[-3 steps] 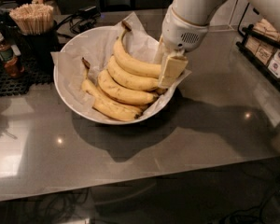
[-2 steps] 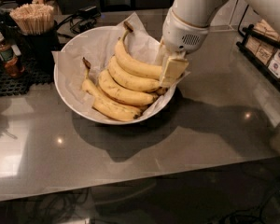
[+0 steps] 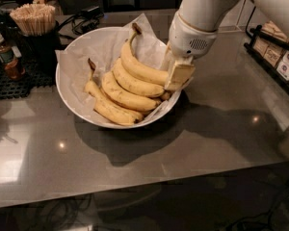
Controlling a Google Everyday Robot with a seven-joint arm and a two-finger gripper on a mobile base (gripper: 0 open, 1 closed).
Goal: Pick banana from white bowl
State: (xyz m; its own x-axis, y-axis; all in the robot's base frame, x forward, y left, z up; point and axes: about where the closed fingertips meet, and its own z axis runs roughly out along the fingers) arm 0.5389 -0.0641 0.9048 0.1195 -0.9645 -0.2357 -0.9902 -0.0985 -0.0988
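The hand (image 3: 179, 75) — cream, blocky — is set at the rim of the round white bowl (image 3: 72, 102), lined with crinkled paper (image 3: 106, 42). The banana (image 3: 137, 67) — longest, strongly curved — lies to the hand's left, one end hidden behind it; whether it is gripped cannot be told.

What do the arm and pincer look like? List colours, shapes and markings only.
The arm is a thick, smooth white tube ending in a rounded white wrist housing with a small grey perforated grille. The pincer, at the white bowl's right rim, is cream-coloured and flat-sided. No cables show on it.
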